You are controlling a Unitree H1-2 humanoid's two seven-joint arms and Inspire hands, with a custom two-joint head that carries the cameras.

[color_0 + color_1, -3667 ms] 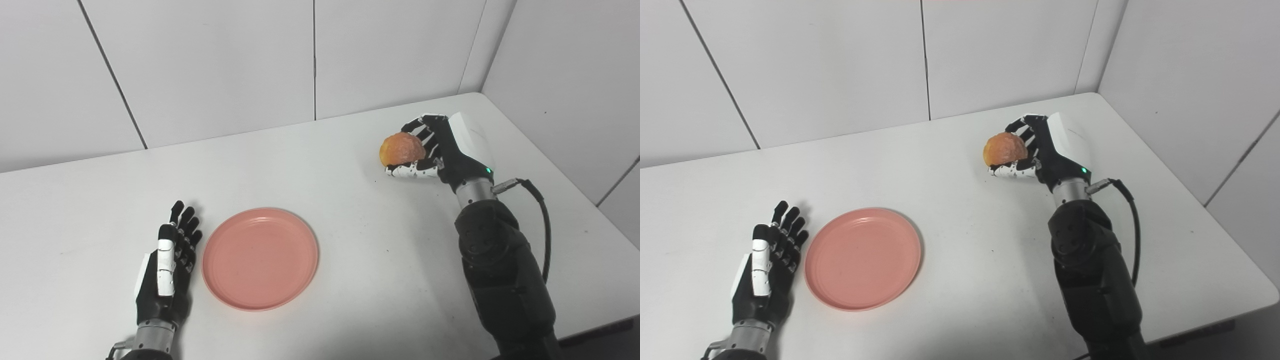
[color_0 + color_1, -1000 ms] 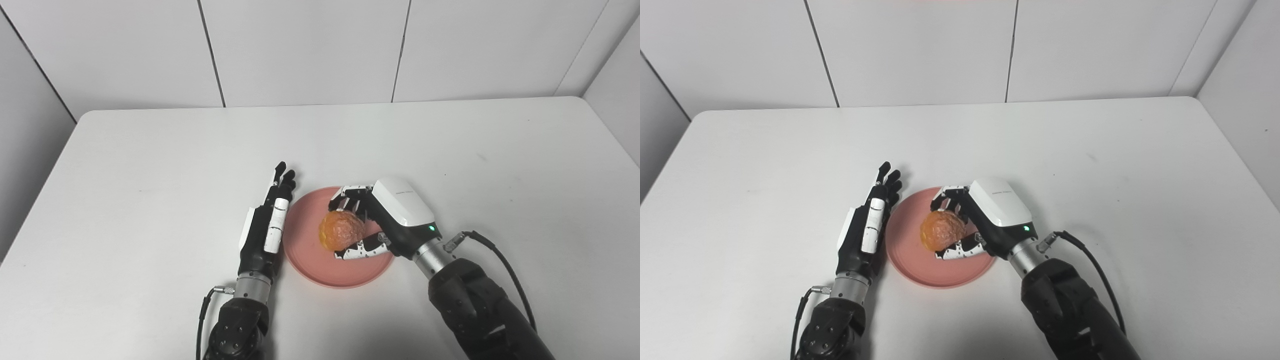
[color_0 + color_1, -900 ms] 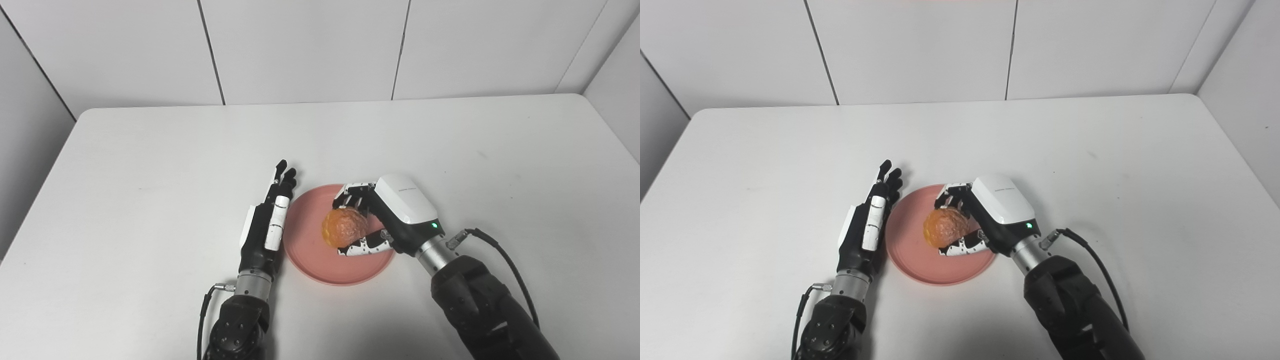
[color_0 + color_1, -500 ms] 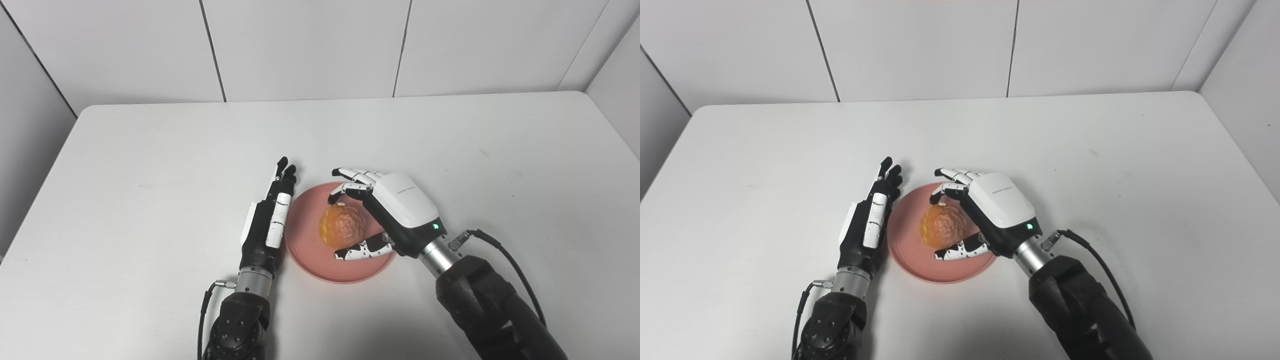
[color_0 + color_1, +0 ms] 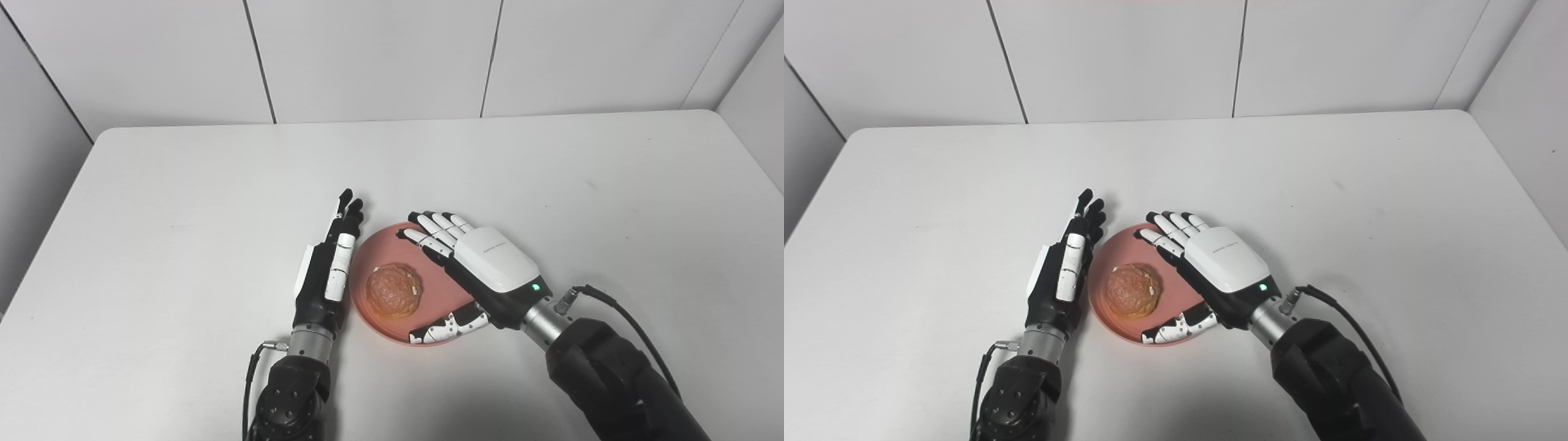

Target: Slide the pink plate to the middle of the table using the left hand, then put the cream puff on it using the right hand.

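The pink plate (image 5: 371,252) lies near the middle of the white table (image 5: 184,184). The golden-brown cream puff (image 5: 394,290) rests on the plate, toward its left side, and also shows in the right eye view (image 5: 1133,290). My right hand (image 5: 484,272) is open over the plate's right half, its fingers spread and clear of the puff. My left hand (image 5: 326,275) is open, standing on edge against the plate's left rim. The right hand hides part of the plate.
White wall panels close the back of the table, with side walls at left and right. The table's left edge (image 5: 55,202) and its right edge (image 5: 750,153) are in view.
My right hand has opened and let go of the cream puff, which now lies on the plate a little further left. The hand is still over the plate. The left hand has stayed.
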